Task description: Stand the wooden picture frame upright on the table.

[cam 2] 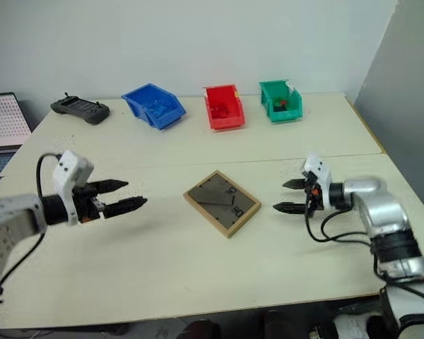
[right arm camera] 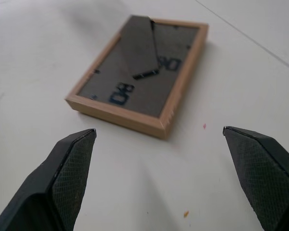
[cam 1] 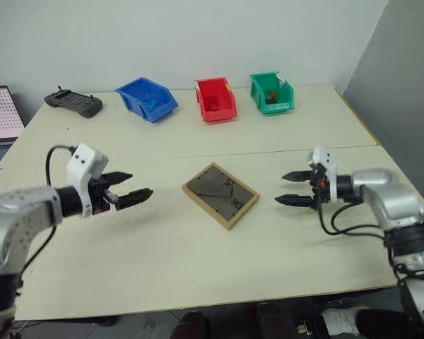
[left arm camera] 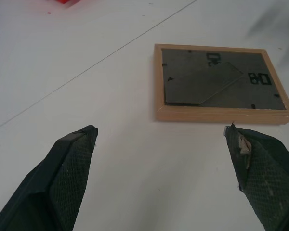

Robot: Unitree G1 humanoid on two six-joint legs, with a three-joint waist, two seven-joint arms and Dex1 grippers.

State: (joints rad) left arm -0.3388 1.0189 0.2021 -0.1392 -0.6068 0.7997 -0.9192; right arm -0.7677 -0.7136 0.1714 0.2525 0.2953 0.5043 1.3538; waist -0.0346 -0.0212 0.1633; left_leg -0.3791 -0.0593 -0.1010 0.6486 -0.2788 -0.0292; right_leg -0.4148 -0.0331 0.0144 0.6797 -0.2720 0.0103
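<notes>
The wooden picture frame (cam 1: 220, 194) lies flat, face down, in the middle of the cream table (cam 1: 162, 261), its dark back panel and folded stand facing up. My left gripper (cam 1: 133, 187) hovers to the frame's left, open, fingers pointing toward it with a gap of bare table between. My right gripper (cam 1: 292, 188) hovers to the frame's right, open too, pointing at the frame's right edge. In the left wrist view the frame (left arm camera: 216, 83) lies ahead of the spread fingertips (left arm camera: 72, 163). From the right wrist, the frame (right arm camera: 142, 72) also sits beyond the parted fingers (right arm camera: 70, 163).
Along the far side of the table stand a blue bin (cam 1: 148, 98), a red bin (cam 1: 215, 99) and a green bin (cam 1: 272, 92). A dark handheld controller (cam 1: 73, 103) lies at the far left. A seam line (cam 1: 268, 150) crosses the tabletop behind the frame.
</notes>
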